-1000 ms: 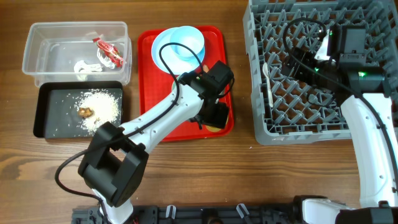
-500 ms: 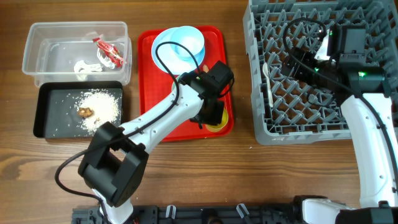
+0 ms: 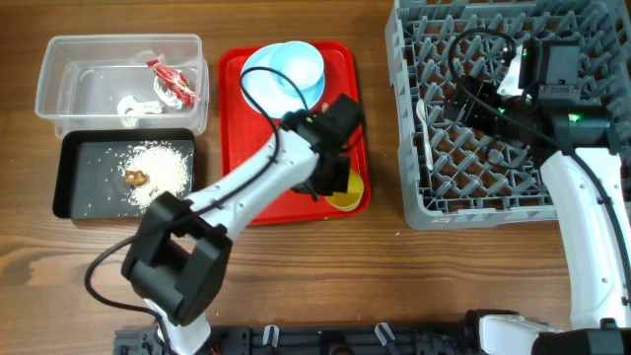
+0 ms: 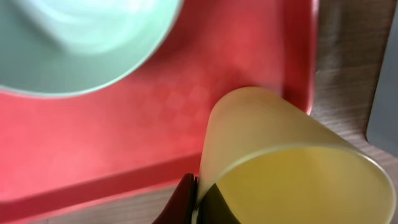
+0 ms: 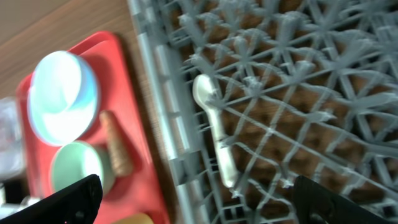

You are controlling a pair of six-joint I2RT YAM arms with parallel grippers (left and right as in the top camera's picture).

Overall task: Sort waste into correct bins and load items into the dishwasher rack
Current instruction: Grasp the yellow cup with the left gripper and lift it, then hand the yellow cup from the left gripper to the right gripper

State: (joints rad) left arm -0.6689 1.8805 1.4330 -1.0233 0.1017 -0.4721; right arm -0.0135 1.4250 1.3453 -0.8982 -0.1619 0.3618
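My left gripper (image 4: 198,190) is shut on the rim of the small yellow cup (image 4: 280,155), one finger inside the wall and one outside. From overhead the cup (image 3: 344,198) sits at the front right corner of the red tray (image 3: 237,128), under the left gripper (image 3: 336,183). The pale blue plate (image 3: 266,87) with a light blue bowl (image 3: 301,64) lies at the tray's back. A carrot-like stick (image 5: 116,149) lies beside them. My right gripper (image 5: 196,205) hangs open over the grey rack (image 3: 513,205). A white spoon (image 5: 214,134) lies in the rack.
The clear tub (image 3: 59,99) at the back left holds a red wrapper (image 3: 173,84) and a white scrap (image 3: 133,106). In front of it the black tray (image 3: 74,197) holds rice crumbs (image 3: 158,163) and a brown lump (image 3: 135,177).
My left gripper has closed onto the yellow cup's rim and shifted slightly left and back. The right arm has not moved.
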